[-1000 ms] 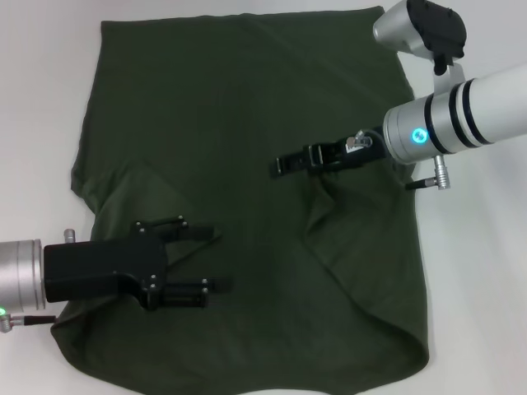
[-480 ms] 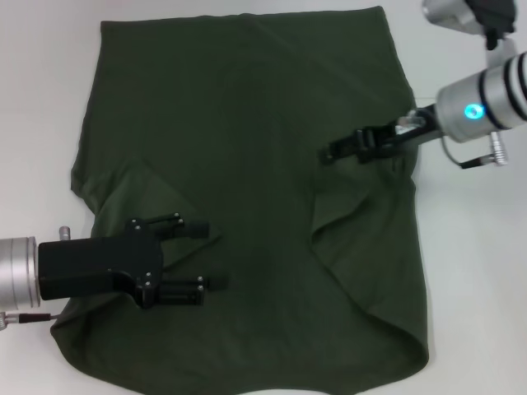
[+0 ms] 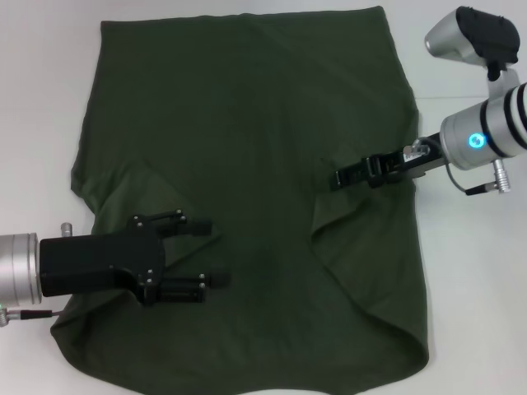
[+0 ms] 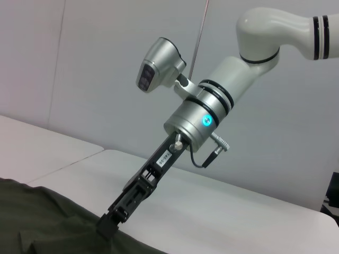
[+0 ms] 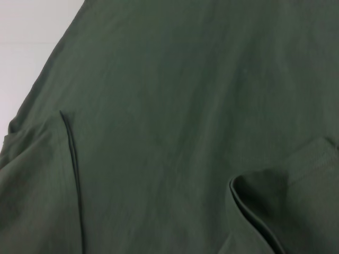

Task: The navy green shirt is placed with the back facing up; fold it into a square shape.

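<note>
Shirt: the navy green shirt [image 3: 255, 164] lies spread on the white counter [image 3: 41, 99], plain side up, covering most of the middle of the head view; no lettering shows.
Left fold: the sleeve on the robot's left is turned in over the body, a flap with a dark hem line [image 5: 74, 169] that the right wrist view shows lying flat.
Right fold: the sleeve on the robot's right is turned in too, but loosely; its edge [image 3: 329, 239] stands up in a soft ridge with a pocket of shadow under it.
Left gripper: the left gripper [image 3: 202, 253] hangs high over the left flap near the shirt's near-left part, fingers [image 3: 196, 224] spread apart and holding nothing that I can see.
Right gripper: the right gripper [image 3: 342, 178] sits at the shirt's right side, tip on or just above the cloth by the right flap; in the left wrist view its tip [image 4: 108, 225] meets the fabric. Whether its fingers are pressed together or pinching cloth I cannot tell.
Step in hand: judging by the 2 flaps, the sleeve fold-in is at its end, and the body folds are not yet done.
Next move calls for: likely flattening the raised right flap, then both grippers taking 1 end of the shirt at matching corners and carrying it evenly across, so the edges meet square.
</note>
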{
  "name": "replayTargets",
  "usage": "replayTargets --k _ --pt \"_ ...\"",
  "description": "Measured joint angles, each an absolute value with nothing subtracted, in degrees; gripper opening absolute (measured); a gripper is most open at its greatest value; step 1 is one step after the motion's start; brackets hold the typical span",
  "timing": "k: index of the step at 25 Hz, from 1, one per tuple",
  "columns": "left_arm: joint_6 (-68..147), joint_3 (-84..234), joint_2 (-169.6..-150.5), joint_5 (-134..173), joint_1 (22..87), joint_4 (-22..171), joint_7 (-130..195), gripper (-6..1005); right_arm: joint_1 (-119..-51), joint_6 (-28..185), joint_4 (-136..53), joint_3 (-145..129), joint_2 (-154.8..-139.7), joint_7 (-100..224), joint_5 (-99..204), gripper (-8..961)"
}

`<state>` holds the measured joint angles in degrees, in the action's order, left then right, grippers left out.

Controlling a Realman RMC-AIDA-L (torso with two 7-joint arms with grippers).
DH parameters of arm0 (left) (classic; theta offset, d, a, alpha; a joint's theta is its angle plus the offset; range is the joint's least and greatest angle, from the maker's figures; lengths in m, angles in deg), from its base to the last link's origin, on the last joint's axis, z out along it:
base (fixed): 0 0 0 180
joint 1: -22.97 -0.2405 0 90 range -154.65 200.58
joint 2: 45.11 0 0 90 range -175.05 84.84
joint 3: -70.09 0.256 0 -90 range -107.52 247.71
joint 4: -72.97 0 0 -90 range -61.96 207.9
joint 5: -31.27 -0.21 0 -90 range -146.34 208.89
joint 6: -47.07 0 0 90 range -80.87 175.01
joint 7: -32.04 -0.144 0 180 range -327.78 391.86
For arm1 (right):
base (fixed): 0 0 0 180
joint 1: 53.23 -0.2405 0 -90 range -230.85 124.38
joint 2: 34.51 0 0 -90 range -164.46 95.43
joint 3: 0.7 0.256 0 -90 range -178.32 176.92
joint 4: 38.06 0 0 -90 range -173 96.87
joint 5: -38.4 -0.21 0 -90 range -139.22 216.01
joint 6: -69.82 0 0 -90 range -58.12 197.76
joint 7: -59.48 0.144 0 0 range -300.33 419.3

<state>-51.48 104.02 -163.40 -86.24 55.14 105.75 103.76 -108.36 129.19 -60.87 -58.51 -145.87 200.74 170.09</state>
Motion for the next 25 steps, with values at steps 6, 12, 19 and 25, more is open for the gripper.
replayTargets --k 6,12,19,25 --pt "-51.5 104.0 -163.4 -86.2 55.2 105.7 103.7 879 -107.5 126.9 -60.8 -58.5 -147.61 200.6 170.1 888" --pt "-51.5 104.0 -163.4 -86.1 55.2 105.6 103.5 880 -107.1 125.8 -60.1 -58.2 -148.57 200.1 170.0 887" --pt "-51.5 104.0 -163.4 -86.1 55.1 105.7 103.4 879 -107.1 124.3 -60.0 -57.8 -150.15 200.1 169.0 887" --pt "-51.6 103.9 -163.38 -86.1 54.9 105.8 103.3 880 -107.2 123.3 -59.8 -57.8 -151.45 199.6 163.6 887"
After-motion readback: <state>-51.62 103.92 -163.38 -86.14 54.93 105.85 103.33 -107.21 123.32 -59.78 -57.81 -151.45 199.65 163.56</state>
